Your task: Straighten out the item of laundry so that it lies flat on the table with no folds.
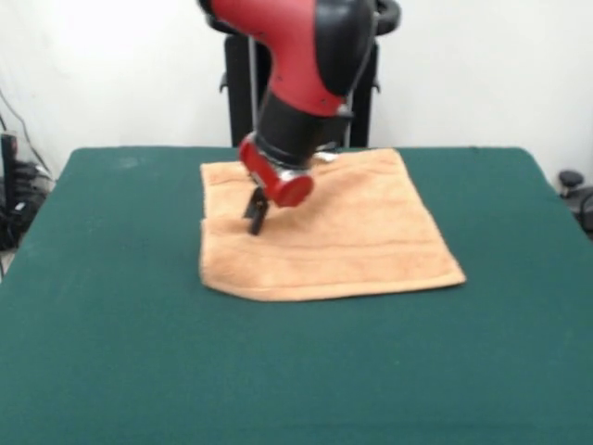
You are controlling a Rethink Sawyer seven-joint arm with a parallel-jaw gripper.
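Observation:
The light orange-tan towel [334,232] lies spread on the dark green table [111,306], a little beyond the middle. It looks mostly flat. A woven band runs near its near edge, and its near-left corner is rounded, as if slightly tucked. The red and black arm comes down from the top. My gripper [256,219] hangs over the left part of the towel, its dark tips at or just above the cloth. The towel is not lifted or bunched there. The arm hides part of the towel's far edge.
The robot's black pedestal [243,93] stands behind the table's far edge. Dark cables and gear [14,185] are off the left side, and a dark object [574,190] is off the right side. Green cloth surrounds the towel on all sides.

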